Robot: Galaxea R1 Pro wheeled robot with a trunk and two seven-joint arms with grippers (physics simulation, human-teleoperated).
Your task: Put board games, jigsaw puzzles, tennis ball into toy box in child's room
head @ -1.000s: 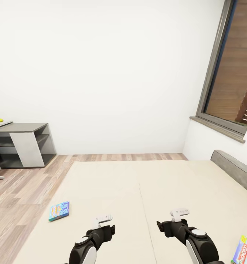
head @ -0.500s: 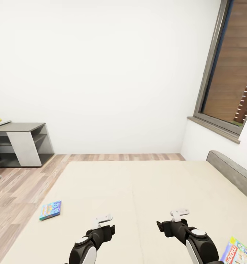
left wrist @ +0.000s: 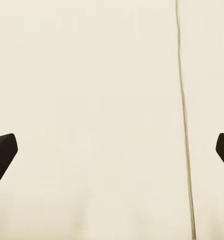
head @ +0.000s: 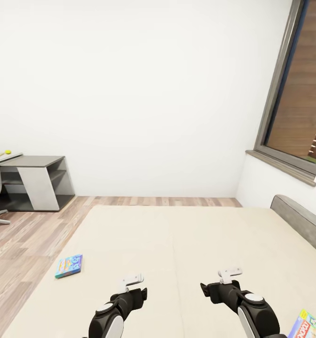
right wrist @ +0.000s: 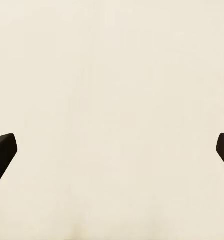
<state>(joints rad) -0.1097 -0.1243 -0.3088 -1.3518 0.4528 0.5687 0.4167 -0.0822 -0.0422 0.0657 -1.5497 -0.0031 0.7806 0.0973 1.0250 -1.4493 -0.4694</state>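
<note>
Two board games are being shown lying flat on the bed [head: 176, 244], well apart from each other. A light blue board game [head: 69, 266] is seen near the bed's left edge, ahead of and to the left of the left claw [head: 132, 281]. A second board game [head: 311, 327], green-edged with bright print, is being cut off by the lower right corner of the head view, to the right of the right claw [head: 230, 272] and slightly nearer the robot. Neither game is being touched by a claw. Both claws are being held low over the cream cover, side by side, with bare cover beneath each. In the left wrist view, the dark fingertips [left wrist: 3, 152] are spread wide with nothing between them; in the right wrist view, the fingertips [right wrist: 3, 152] are likewise parted and nothing is being gripped. At the far left, part of the table [head: 29, 163] is seen against the white wall, with the tennis ball [head: 8, 151] resting on its top.
</note>
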